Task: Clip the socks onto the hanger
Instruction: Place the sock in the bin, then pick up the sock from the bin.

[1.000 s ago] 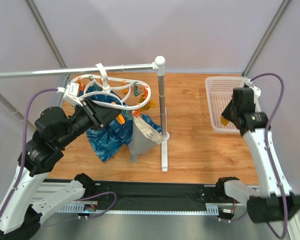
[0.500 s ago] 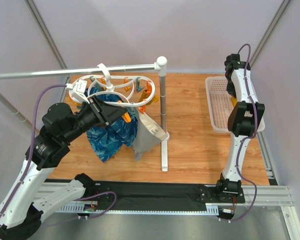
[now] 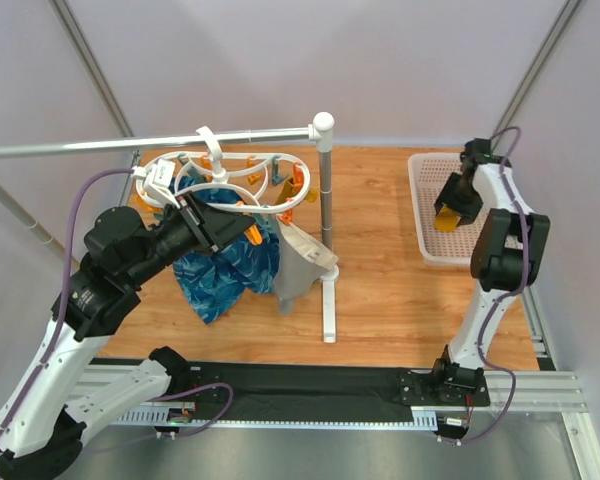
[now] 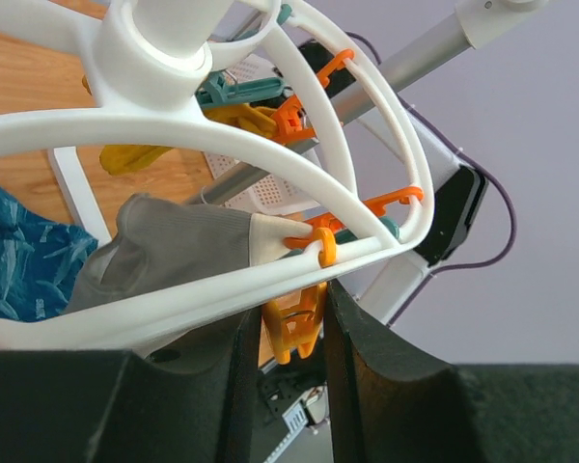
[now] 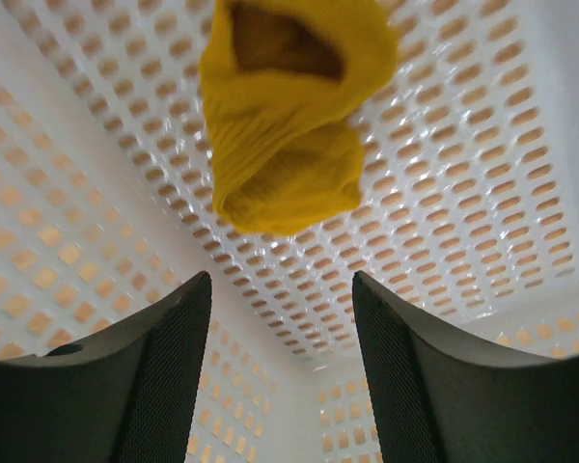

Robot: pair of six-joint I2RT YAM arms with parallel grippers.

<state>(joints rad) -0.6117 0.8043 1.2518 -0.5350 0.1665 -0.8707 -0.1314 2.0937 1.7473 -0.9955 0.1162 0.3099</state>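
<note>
Lying beyond the right gripper's [image 5: 280,289] parted jaws, sock [image 5: 285,125] in basket [image 5: 482,203]

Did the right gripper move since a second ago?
Yes. The right gripper went down into the basket.

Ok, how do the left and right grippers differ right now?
The left gripper is closed narrowly on an orange clip on the hanger; the right gripper stands wide open, holding nothing. The left works at the hanger; the right hangs over a yellow sock lying in the white basket. Both have dark fingers.
</note>
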